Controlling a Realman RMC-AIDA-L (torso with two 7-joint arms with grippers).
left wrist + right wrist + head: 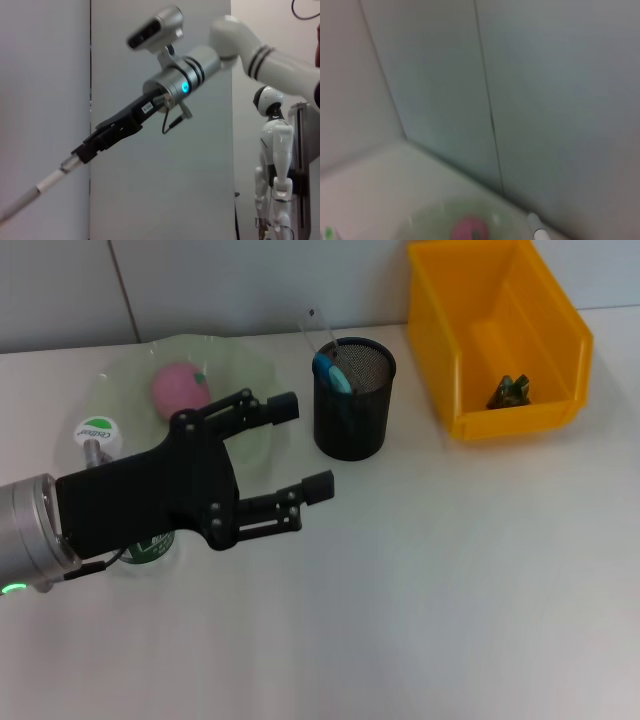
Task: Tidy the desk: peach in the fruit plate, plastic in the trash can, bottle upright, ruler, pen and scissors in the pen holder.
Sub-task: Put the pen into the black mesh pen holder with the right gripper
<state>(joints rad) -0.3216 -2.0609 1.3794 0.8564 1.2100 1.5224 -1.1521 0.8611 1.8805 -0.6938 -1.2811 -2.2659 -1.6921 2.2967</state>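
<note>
My left gripper [308,445] hangs open and empty over the table, between the fruit plate [255,375] and the black mesh pen holder [352,400]. The pink peach [179,388] lies in the plate. Blue scissors handles [331,371] and a clear ruler [318,332] stick out of the holder. The bottle [98,431], with white cap and green label, stands beside the plate, partly hidden by my left arm. Crumpled plastic [511,392] lies in the yellow trash can [560,330]. In the left wrist view my right gripper [76,154] is raised high, shut on a white pen [42,186].
The trash can stands at the back right of the white table, against a grey wall. The right wrist view looks down on the plate [427,220] with the peach [469,229]. My right arm is outside the head view.
</note>
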